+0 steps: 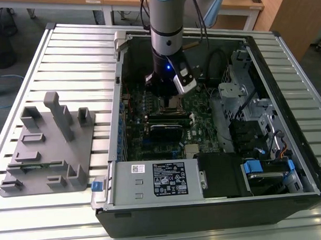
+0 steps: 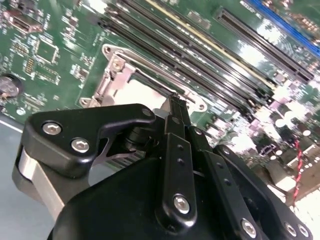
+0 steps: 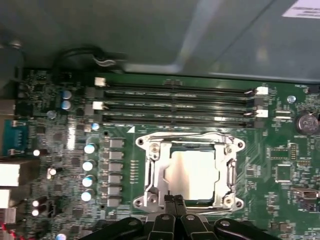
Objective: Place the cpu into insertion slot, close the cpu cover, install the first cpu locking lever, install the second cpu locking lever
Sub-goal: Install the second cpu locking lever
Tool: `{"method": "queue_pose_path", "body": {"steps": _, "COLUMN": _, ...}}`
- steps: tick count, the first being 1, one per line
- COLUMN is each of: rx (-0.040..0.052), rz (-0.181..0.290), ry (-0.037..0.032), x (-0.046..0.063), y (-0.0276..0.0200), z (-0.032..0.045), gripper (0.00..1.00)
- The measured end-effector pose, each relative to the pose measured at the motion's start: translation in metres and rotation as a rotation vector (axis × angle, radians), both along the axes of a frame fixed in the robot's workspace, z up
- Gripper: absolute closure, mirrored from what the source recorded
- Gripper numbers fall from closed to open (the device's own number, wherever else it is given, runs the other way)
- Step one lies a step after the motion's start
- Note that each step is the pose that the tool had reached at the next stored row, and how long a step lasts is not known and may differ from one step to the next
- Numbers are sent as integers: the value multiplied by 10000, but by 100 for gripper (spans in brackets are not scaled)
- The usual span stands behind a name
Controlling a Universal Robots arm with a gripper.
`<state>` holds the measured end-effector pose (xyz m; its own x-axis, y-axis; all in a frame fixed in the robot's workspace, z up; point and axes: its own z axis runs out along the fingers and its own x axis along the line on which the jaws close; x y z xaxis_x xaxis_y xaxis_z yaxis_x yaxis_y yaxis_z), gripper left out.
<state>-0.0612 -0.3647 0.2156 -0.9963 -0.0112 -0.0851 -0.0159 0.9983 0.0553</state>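
Black hand [image 3: 174, 200] had its fingertips together, holding nothing, touching the near rim of the thin silver cpu cover [image 3: 155, 172]. Just beyond, the dull silver-grey cpu [image 3: 192, 172] sat in the metal-rimmed insertion slot [image 3: 231, 175].

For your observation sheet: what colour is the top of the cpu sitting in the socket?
Dull silver-grey; the cpu shows best in the first wrist view.

Long black memory slots [image 3: 175, 105] with white end clips run just beyond the pincer's tips, on the green motherboard [image 3: 280, 150]. A row of small silver capacitors [image 3: 89, 172] stands near the pincer. Well apart from it, a grey plastic fixture tray [image 1: 48, 145] rests on the ribbed metal tabletop [image 1: 69, 65].
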Motion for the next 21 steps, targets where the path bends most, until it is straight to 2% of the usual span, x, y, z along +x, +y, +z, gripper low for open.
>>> {"method": "queue_pose_path", "body": {"steps": 6, "rx": 0, "rz": 1, "ry": -1, "x": 86, "y": 38, "z": -8, "gripper": 89}}
{"method": "queue_pose_path", "body": {"steps": 12, "rx": 0, "rz": 1, "ry": 1, "x": 120, "y": 149, "z": -15, "gripper": 89}}
{"method": "queue_pose_path", "body": {"steps": 16, "rx": 0, "rz": 1, "ry": 0, "x": 179, "y": 167, "z": -16, "gripper": 89}}
{"method": "queue_pose_path", "body": {"steps": 21, "rx": 0, "rz": 0, "ry": 0, "x": 185, "y": 171, "z": -16, "gripper": 89}}
